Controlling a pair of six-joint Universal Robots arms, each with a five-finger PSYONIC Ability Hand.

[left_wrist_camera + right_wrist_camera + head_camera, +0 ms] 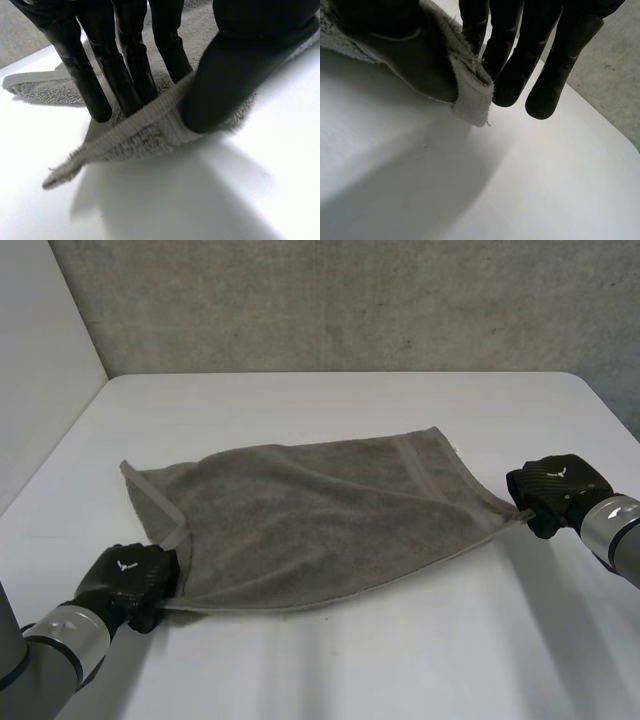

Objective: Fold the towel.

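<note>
In the head view, the grey towel (310,520) lies spread and slightly rumpled across the middle of the white table (350,675). Taking the towel's middle as the dial, the left hand (125,582) sits at the corner at about 7 o'clock and the right hand (555,490) at the pointed corner at about 3 o'clock.

In the left wrist view, the thumb (235,70) presses the hemmed edge against the fingers (115,80), so this hand is clamped on the cloth, with the corner lifted just off the table.

In the right wrist view, the towel's corner is folded and nipped between the thumb and the fingers (545,75): a firm pinch, raised clear of the surface.

The terry cloth looks soft, limp and light. It will probably sag between the holds and drag on the table, so the hemmed corners are the best places to take it.
</note>
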